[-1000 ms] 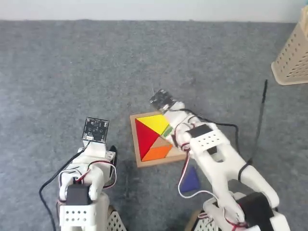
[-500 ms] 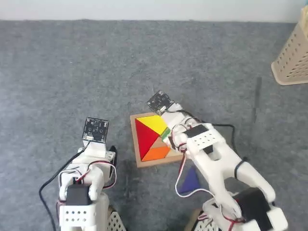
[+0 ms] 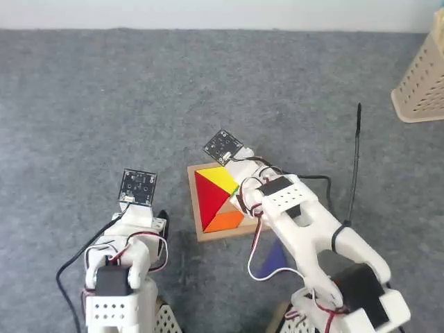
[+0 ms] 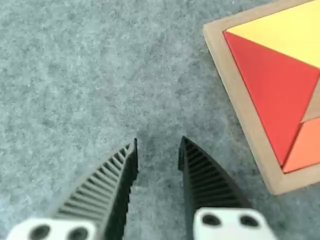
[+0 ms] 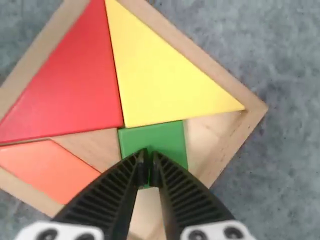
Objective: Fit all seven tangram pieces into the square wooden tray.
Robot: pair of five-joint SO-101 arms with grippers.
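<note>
Left arm (image 3: 121, 270) sits on the near side of the tray (image 3: 193, 205), off its left edge. Left gripper (image 4: 157, 146) is released, fingers apart over the grey carpet (image 3: 139, 90), just beside the tray's left rim and not touching it.

Blue piece (image 3: 275, 258) lies on the carpet outside the tray, by its near-right corner, partly hidden under the right arm (image 3: 312, 229). Right arm stretches over the tray's right half.

Right gripper (image 5: 148, 156) is clenched, fingers almost together, tips over the green square (image 5: 152, 137). Cannot tell if they press on it. Green square lies flat inside the tray, toward its right corner, one edge against the yellow triangle (image 5: 160, 75). There is bare wood on both sides of the green square.

Orange piece (image 5: 47, 165) is in the tray's near part, touching the red triangle (image 5: 70, 95), with a bare wedge between it and the green square. Red triangle fills the tray's left side, one edge against the yellow triangle. Yellow triangle takes the tray's far side.

Black cable (image 3: 355, 159) stands right of the tray, well apart. Beige basket (image 3: 423, 76) is far right beyond the tray, well apart.
</note>
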